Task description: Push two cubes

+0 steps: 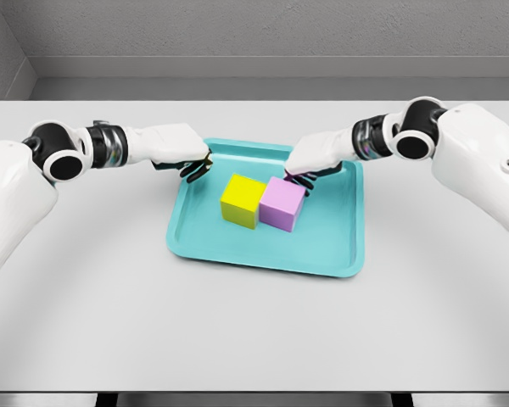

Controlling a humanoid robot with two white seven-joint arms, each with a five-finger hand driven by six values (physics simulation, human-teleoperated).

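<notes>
A yellow cube and a pink cube sit side by side, touching, in the middle of a teal tray. My left hand hovers over the tray's left rim, fingers curled, a short gap from the yellow cube. My right hand reaches in from the right, its dark fingertips at the pink cube's upper right corner, holding nothing.
The tray lies on a light grey table with a grey wall behind. Both white forearms cross the table's far half toward the tray.
</notes>
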